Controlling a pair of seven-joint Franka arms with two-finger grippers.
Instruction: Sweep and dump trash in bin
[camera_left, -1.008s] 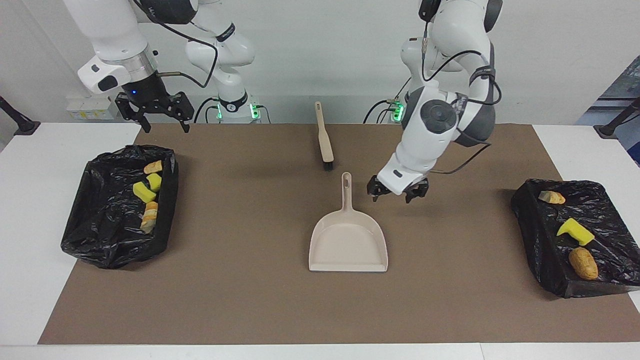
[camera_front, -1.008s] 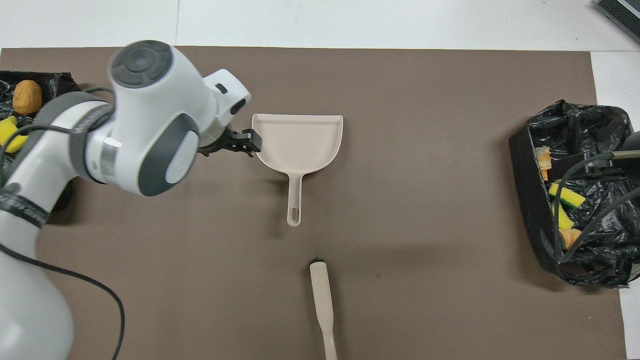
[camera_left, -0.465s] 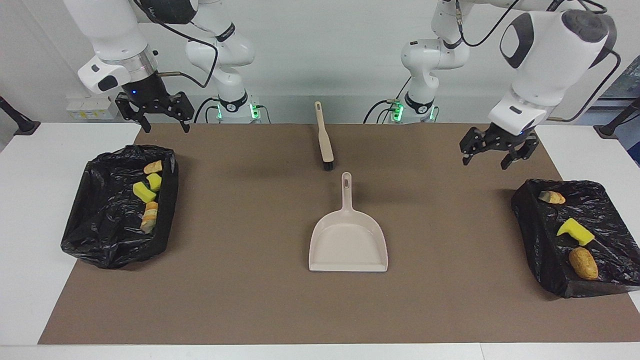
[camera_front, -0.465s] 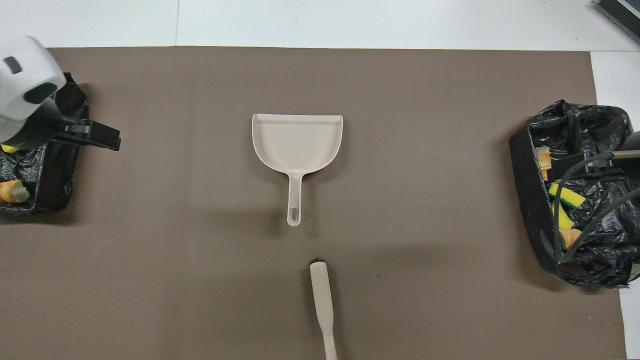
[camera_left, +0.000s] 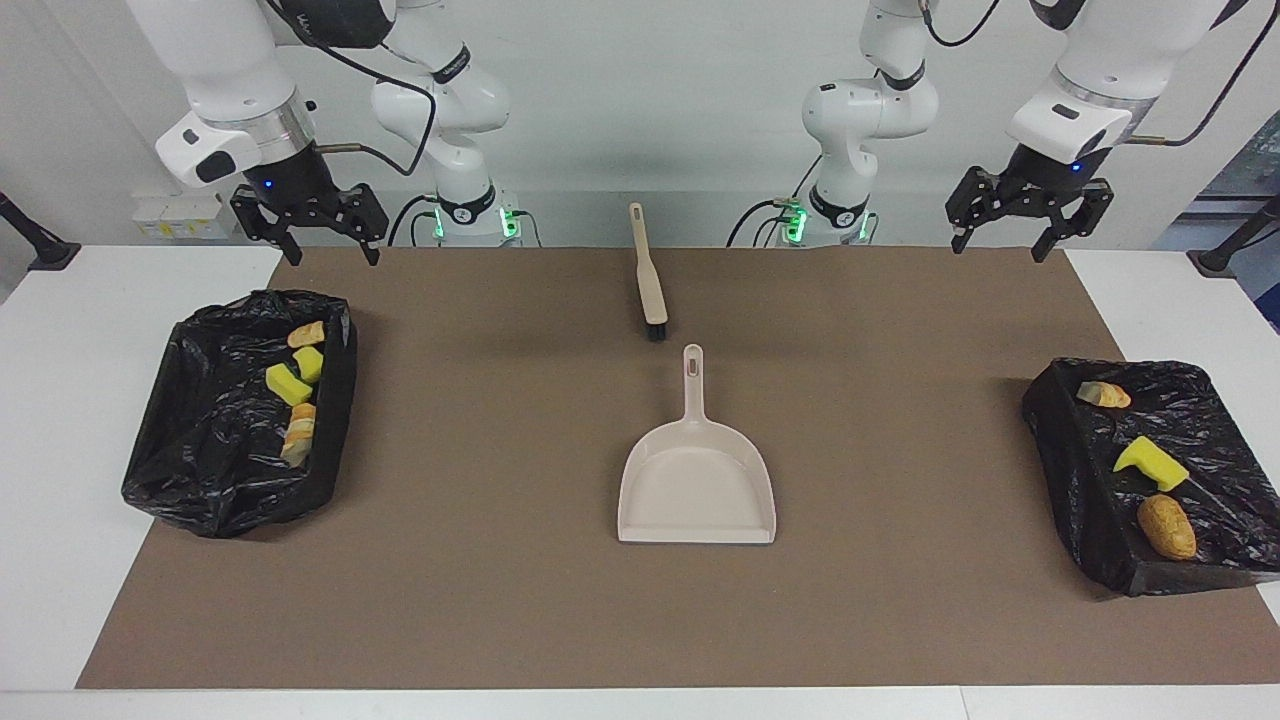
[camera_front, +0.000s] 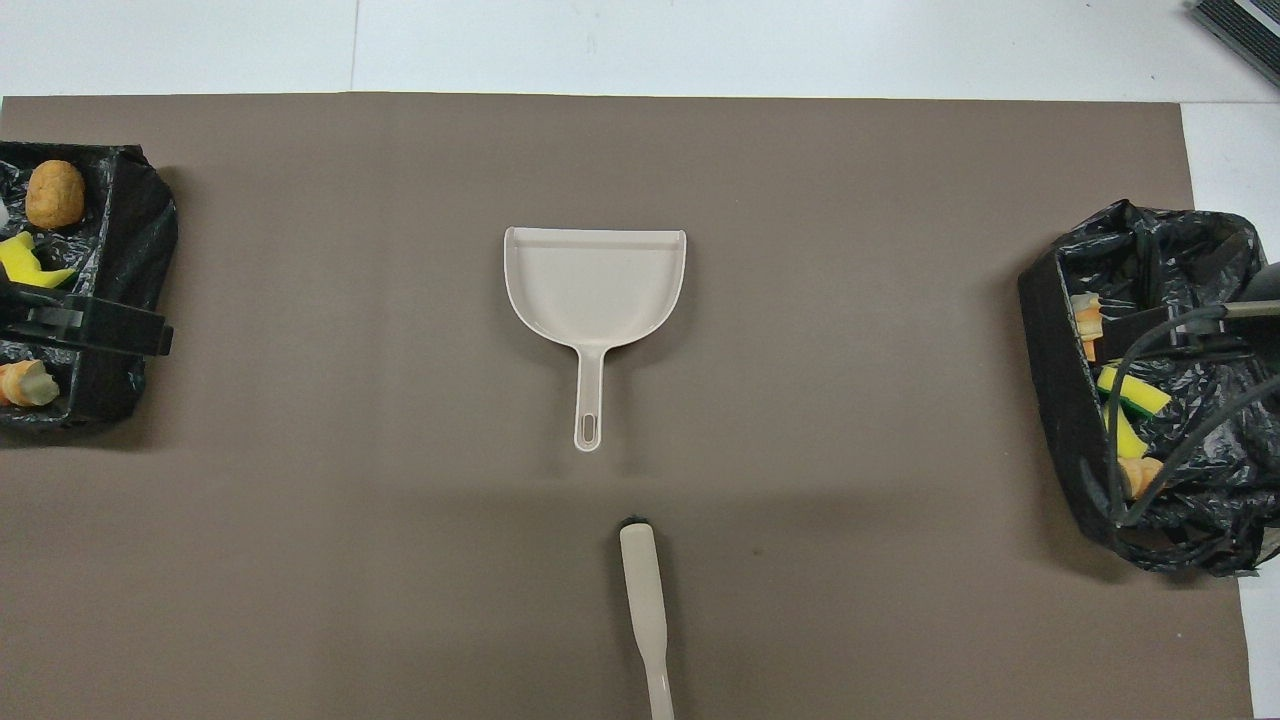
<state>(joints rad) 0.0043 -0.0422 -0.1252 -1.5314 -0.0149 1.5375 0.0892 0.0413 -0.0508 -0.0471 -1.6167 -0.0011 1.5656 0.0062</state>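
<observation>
The trash lies in two black-lined bins. Yellow sponge chunks and bread pieces sit in the bin at the right arm's end. A bread scrap, a yellow sponge and a round bun sit in the bin at the left arm's end. My left gripper hangs open and empty over the mat's corner by its base. My right gripper hangs open and empty over the mat's other corner near the robots.
A beige dustpan lies empty mid-mat, its handle pointing toward the robots. A beige brush lies nearer to the robots, in line with that handle. A brown mat covers the white table. Cables from the right arm hang over its bin.
My left arm has risen from beside the dustpan and swung back to its own end of the table. The right arm, the dustpan and the brush have not moved.
</observation>
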